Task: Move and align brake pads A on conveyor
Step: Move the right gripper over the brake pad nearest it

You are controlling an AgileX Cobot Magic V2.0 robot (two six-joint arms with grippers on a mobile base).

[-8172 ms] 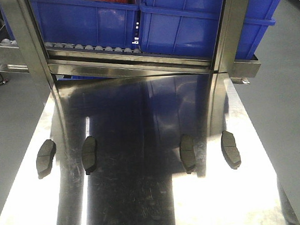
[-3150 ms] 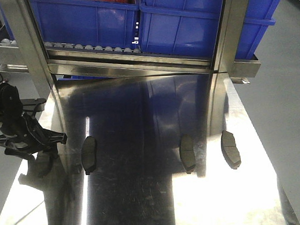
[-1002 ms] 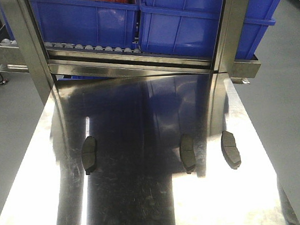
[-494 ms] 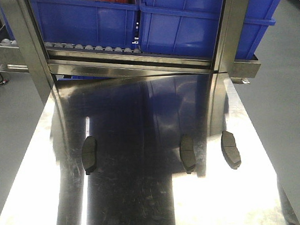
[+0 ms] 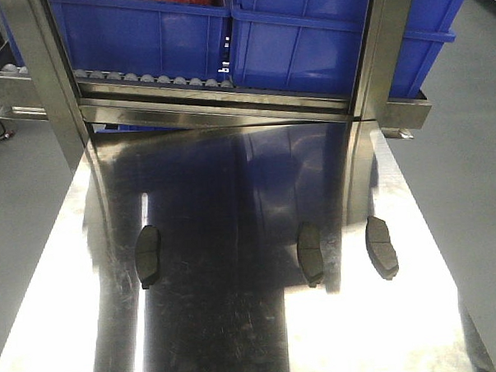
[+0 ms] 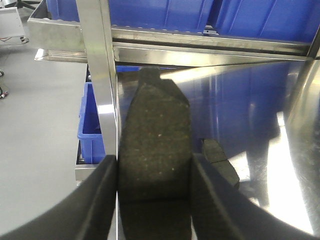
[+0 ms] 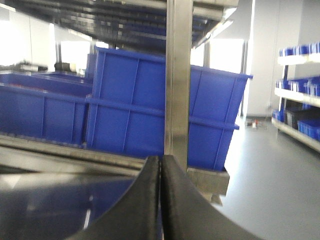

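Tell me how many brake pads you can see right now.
4. Three lie on the steel table: a left pad, a middle pad, a right pad. The fourth pad is clamped in the left gripper.

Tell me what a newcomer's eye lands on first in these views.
In the left wrist view, a dark brake pad fills the frame, clamped in the left gripper. In the front view, three more brake pads lie in a row on the mirror-bright steel tabletop, with big blue bins on the rack behind. The right gripper is shut on nothing.
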